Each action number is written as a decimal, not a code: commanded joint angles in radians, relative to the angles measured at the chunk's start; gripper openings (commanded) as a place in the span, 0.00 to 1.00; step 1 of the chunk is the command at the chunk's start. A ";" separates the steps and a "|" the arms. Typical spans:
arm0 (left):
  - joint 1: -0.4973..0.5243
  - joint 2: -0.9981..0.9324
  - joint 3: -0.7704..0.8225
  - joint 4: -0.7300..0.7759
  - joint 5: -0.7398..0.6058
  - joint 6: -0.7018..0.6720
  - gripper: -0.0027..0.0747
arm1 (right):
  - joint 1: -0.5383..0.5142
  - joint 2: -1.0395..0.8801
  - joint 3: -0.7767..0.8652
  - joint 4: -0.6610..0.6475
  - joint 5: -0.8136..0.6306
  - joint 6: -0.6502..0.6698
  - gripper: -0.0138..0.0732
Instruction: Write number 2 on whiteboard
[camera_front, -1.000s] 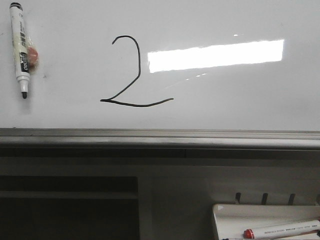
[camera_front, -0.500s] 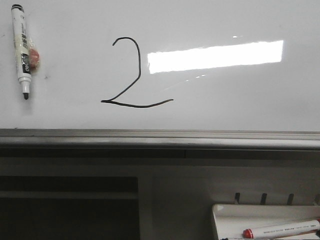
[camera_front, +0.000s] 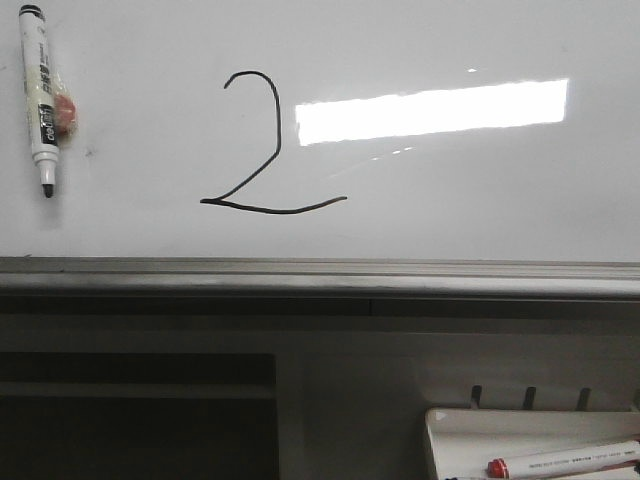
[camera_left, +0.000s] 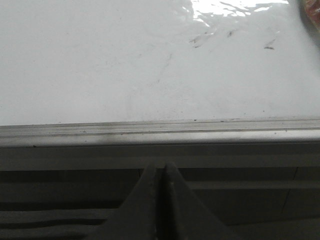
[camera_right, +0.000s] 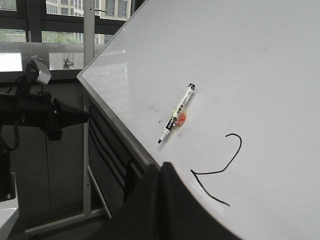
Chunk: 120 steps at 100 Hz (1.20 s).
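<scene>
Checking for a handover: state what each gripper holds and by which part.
Nothing is held. The left gripper and right gripper are both shut on nothing; the black marker sits on the whiteboard.

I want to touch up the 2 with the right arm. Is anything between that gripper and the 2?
Nothing visible. The right gripper, shut and empty, has bare whiteboard between it and the 2. The black marker is stuck further off.
</scene>
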 joint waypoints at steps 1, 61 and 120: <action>-0.008 -0.027 0.011 0.004 -0.061 -0.011 0.01 | 0.001 0.008 -0.025 -0.001 -0.070 -0.009 0.09; -0.008 -0.027 0.011 0.004 -0.061 -0.011 0.01 | 0.001 0.008 -0.025 -0.001 -0.070 -0.009 0.09; -0.008 -0.027 0.011 0.004 -0.061 -0.011 0.01 | -0.177 0.008 -0.011 -0.564 -0.191 0.565 0.09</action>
